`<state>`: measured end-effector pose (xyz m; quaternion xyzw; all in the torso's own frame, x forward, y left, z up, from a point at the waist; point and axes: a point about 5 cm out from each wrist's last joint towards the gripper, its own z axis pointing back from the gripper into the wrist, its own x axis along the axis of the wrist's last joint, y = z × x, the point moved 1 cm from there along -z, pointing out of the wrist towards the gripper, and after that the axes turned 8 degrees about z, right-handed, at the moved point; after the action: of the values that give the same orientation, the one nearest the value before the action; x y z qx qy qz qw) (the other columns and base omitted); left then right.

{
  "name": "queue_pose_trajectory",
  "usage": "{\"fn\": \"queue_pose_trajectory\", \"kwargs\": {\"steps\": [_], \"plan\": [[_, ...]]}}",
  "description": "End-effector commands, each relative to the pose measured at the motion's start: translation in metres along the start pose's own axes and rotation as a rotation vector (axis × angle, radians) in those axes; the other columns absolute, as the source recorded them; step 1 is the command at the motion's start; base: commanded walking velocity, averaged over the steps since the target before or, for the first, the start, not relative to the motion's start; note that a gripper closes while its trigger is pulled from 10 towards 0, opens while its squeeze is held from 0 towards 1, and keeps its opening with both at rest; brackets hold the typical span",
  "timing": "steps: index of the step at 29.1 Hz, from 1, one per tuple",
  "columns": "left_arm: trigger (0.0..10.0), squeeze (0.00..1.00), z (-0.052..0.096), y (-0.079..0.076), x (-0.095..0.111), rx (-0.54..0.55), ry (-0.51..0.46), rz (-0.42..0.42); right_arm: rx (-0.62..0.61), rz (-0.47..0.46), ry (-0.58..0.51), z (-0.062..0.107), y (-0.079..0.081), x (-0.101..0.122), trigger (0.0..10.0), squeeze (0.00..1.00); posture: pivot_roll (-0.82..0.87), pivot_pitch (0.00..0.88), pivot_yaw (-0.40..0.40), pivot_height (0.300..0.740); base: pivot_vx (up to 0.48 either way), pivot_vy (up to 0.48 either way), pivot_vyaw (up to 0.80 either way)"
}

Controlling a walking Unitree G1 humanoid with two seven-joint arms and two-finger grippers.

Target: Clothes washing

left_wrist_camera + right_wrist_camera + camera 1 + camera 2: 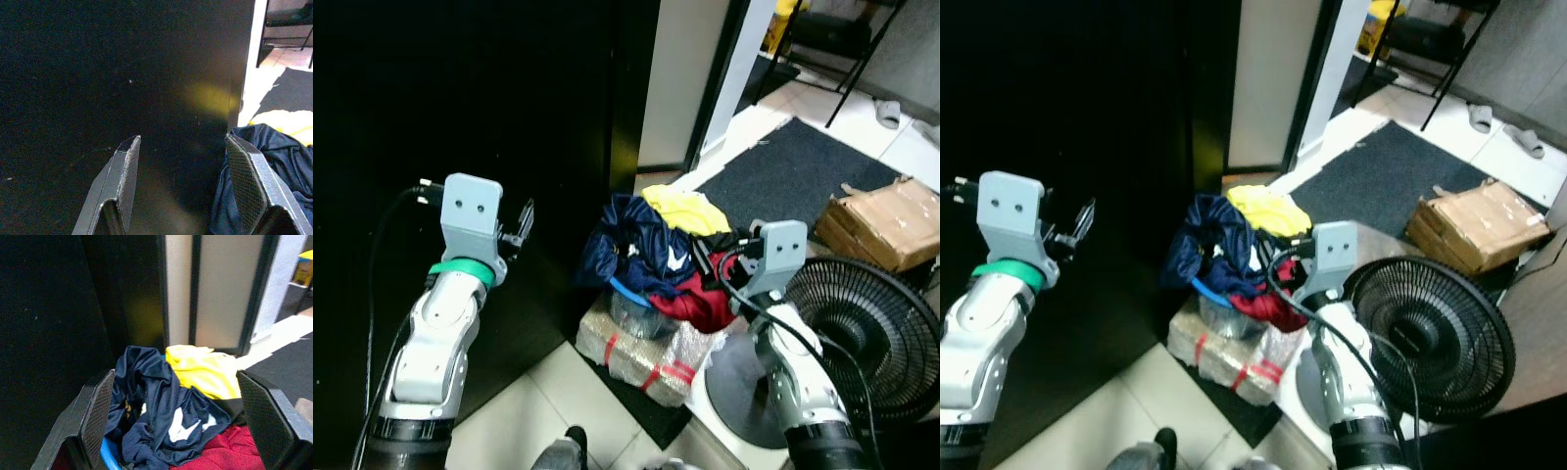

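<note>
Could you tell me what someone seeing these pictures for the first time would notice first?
The eye goes first to the bright pile of clothes in the middle: a navy garment, a yellow one behind it and a red one, heaped in a blue basket. Both open hands frame it, the right hand close over the pile and the left hand before a black panel. A black floor fan stands to the right.

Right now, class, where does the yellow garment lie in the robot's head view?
The yellow garment lies centre frame, on the far side of the clothes pile, beside the navy garment and above the red one, just ahead of the right gripper.
</note>
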<state>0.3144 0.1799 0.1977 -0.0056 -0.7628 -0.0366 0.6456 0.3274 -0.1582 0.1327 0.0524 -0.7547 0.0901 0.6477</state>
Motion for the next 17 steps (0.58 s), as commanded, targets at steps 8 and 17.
{"fn": "queue_pose_trajectory", "kwargs": {"steps": [8,17], "plan": [[10.0,0.00,-0.0005,-0.0017,-0.0014,-0.012,0.001,0.000,-0.031,-0.024,0.030,0.0045,-0.0063,-0.0076,10.0,0.00,0.03,0.082,0.010,0.740,0.356,0.322,-0.67],[10.0,0.00,-0.0017,-0.0019,-0.0021,-0.012,0.005,0.006,-0.033,-0.008,0.029,0.0037,-0.0071,-0.0074,10.0,0.00,0.03,0.077,0.011,0.740,0.153,0.135,-0.23]]}}
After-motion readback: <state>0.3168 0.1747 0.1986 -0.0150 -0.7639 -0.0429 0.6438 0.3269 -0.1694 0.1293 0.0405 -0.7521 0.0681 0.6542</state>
